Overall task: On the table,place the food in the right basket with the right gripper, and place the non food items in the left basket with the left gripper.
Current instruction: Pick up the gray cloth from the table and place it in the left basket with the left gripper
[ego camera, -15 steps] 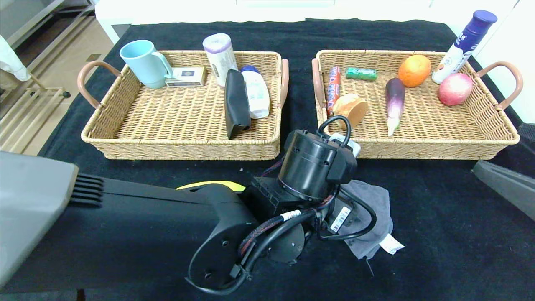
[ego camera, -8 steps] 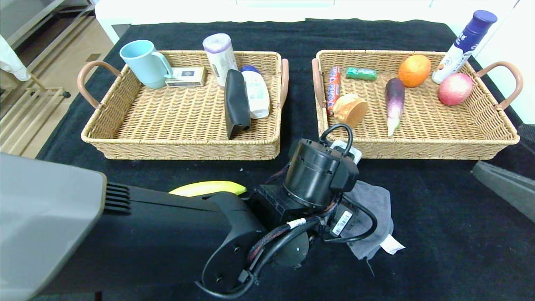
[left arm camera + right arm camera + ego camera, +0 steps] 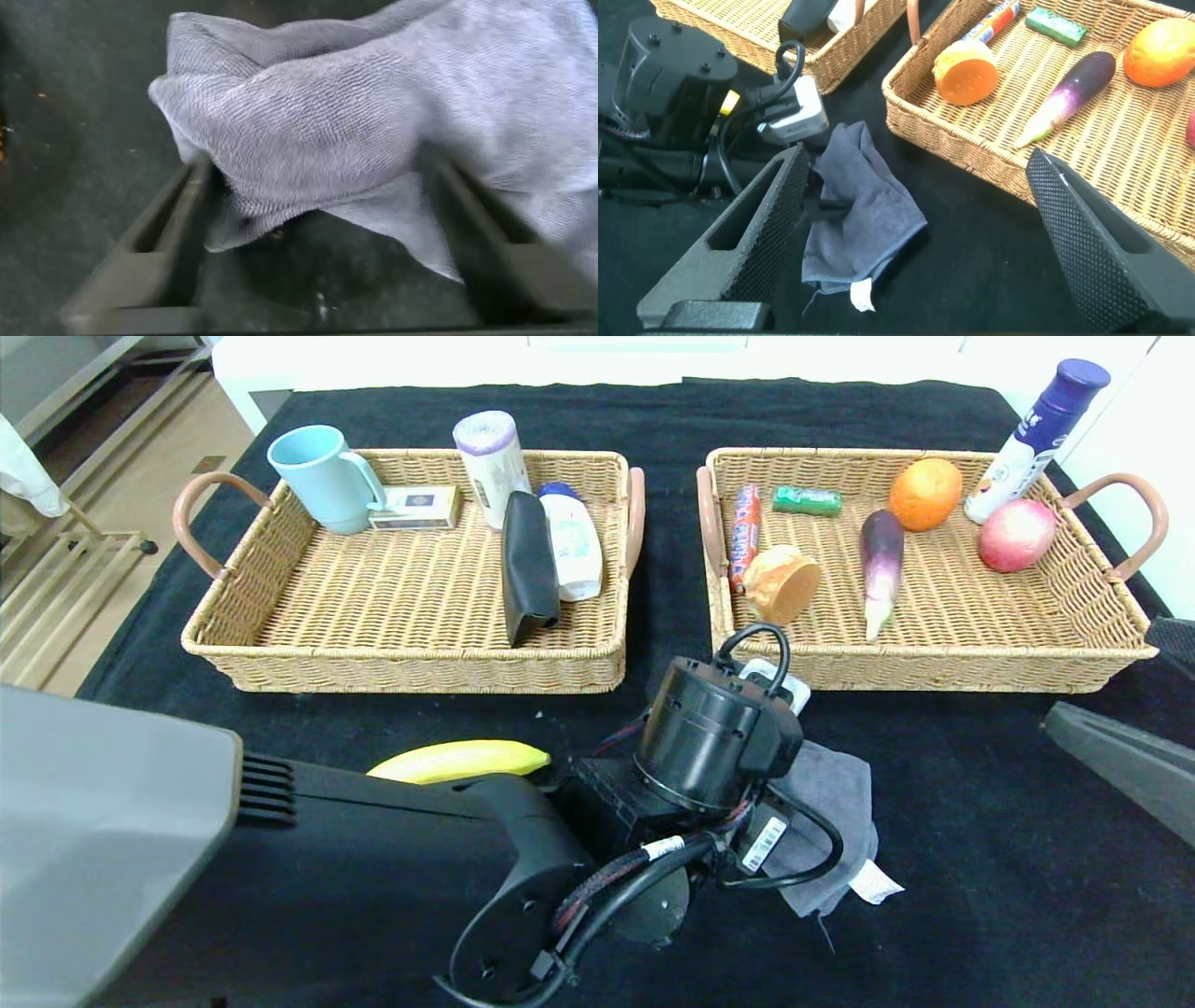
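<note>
A crumpled grey cloth (image 3: pixel 834 800) lies on the black table in front of the right basket (image 3: pixel 934 672). My left gripper (image 3: pixel 316 175) is down over the cloth (image 3: pixel 327 121). It is open, one finger on each side of the bunched fabric and close against it. In the head view the left wrist (image 3: pixel 714 737) hides those fingers. A yellow banana (image 3: pixel 457 761) lies on the table left of that wrist. My right gripper (image 3: pixel 920 159) hovers open and empty at the right, aimed at the cloth (image 3: pixel 859 205).
The left basket (image 3: pixel 411 667) holds a cup (image 3: pixel 322 476), a box, a roll, a black pouch (image 3: pixel 528 567) and a white bottle. The right basket holds a sausage, gum, bread (image 3: pixel 782 581), an eggplant, an orange and an apple. A blue-capped bottle (image 3: pixel 1036 439) stands at its far right corner.
My left arm has shifted slightly over the cloth, uncovering more of the banana. The right arm has hardly moved at the frame's right side.
</note>
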You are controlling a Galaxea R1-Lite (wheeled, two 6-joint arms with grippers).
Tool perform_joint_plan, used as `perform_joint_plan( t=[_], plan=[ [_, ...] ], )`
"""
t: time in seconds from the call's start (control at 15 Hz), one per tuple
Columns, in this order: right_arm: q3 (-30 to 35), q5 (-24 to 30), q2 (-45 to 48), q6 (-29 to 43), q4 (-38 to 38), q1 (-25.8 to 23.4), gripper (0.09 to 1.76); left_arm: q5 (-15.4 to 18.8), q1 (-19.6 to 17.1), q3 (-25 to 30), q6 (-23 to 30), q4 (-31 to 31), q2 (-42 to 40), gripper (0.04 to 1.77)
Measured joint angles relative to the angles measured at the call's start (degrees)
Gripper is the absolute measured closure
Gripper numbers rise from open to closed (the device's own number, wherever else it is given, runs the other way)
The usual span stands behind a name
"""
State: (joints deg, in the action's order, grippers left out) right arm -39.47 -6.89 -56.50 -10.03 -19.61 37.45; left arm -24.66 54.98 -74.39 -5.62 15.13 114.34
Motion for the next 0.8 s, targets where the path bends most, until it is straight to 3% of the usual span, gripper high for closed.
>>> perform_joint_plan(
  t=[0.33,0.47,0.8],
  plan=[
    [0.01,0.0,-0.05,-0.07,0.02,0.0,0.14,0.0,0.2,0.16,0.02,-0.02,0.0,1.04],
    [0.01,-0.02,-0.05,-0.1,0.02,0.0,0.14,-0.04,0.2,0.27,0.0,0.0,0.0,1.59],
    [0.11,0.0,-0.16,-0.13,0.07,0.04,0.14,-0.02,0.23,0.46,0.02,0.05,0.0,1.59]
  ],
)
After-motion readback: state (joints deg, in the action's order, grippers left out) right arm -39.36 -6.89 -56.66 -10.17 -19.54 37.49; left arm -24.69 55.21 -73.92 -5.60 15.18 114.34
